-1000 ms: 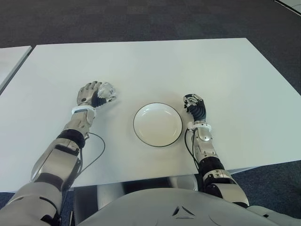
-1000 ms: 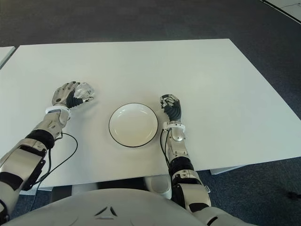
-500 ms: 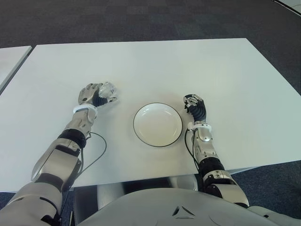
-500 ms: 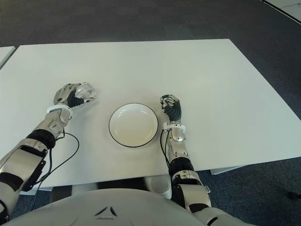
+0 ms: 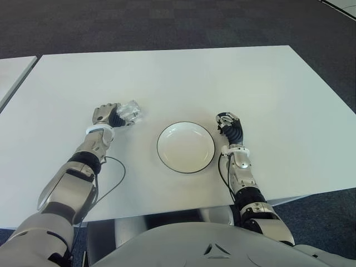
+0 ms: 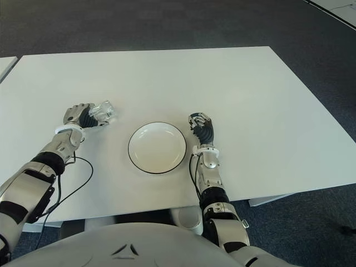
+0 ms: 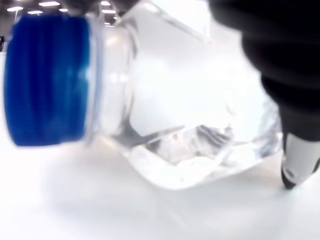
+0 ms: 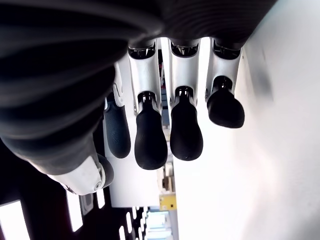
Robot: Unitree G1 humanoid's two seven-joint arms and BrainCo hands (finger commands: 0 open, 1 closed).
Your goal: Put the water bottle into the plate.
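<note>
A small clear water bottle (image 5: 132,111) with a blue cap (image 7: 47,80) is in my left hand (image 5: 108,115), left of the plate. It is tipped on its side, low over the white table (image 5: 222,78), and sticks out of the hand toward the plate. In the left wrist view a fingertip (image 7: 298,160) presses against the bottle's crumpled clear body (image 7: 200,125). The white plate (image 5: 186,147) with a dark rim sits at the table's front middle and holds nothing. My right hand (image 5: 230,124) shows just right of the plate, its fingers (image 8: 150,140) curled on nothing.
A thin black cable (image 5: 115,177) loops on the table beside my left forearm. A second white table (image 5: 11,72) stands at the far left across a narrow gap. Dark carpet (image 5: 167,22) lies beyond the far edge.
My left hand has turned and lowered slightly, so the bottle now sticks out further to the right, toward the plate. The right hand and the plate have not moved.
</note>
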